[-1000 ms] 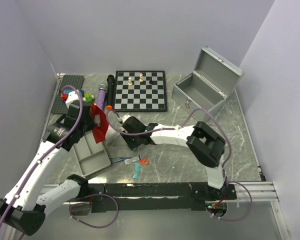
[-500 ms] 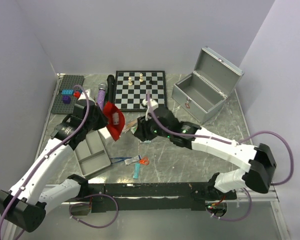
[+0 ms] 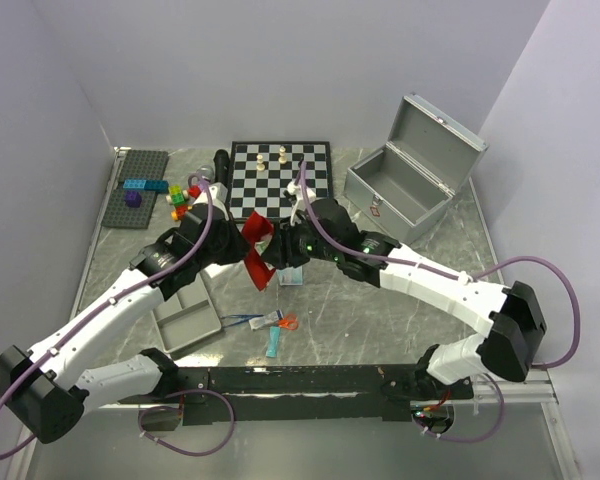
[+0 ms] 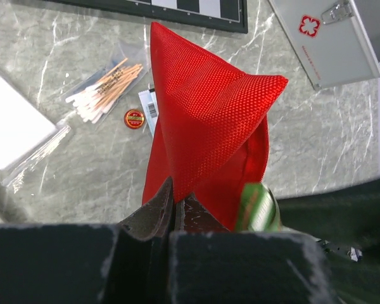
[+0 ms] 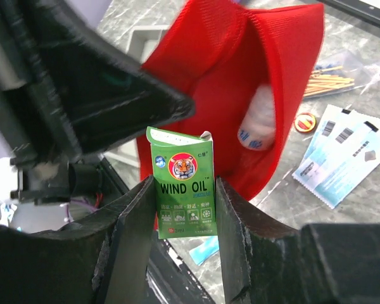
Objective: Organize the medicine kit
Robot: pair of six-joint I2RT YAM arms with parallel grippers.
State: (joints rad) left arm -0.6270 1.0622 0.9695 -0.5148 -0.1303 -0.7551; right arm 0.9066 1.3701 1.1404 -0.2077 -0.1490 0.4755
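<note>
My left gripper [image 4: 176, 193] is shut on the lower edge of a red mesh pouch [image 4: 209, 114] and holds it up above the table's middle [image 3: 255, 245]. My right gripper [image 5: 183, 183] is shut on a small green "Wind Oil" box [image 5: 180, 164], held upright right at the pouch's open mouth [image 5: 240, 76]. A white item [image 5: 259, 120] lies inside the pouch. The box's edge also shows in the left wrist view [image 4: 259, 206]. In the top view the two grippers meet, left [image 3: 242, 252] and right [image 3: 280, 250].
An open grey metal first-aid case [image 3: 410, 185] stands at the right. A chessboard [image 3: 280, 180] lies behind and a grey tray [image 3: 185, 310] at the left. A swab bag [image 4: 104, 88], a round tin [image 4: 134, 118] and sachets [image 5: 348, 145] lie under the pouch.
The left arm carried the red pouch rightward from over the tray to the middle. The right gripper swung up to the pouch's mouth with the green box.
</note>
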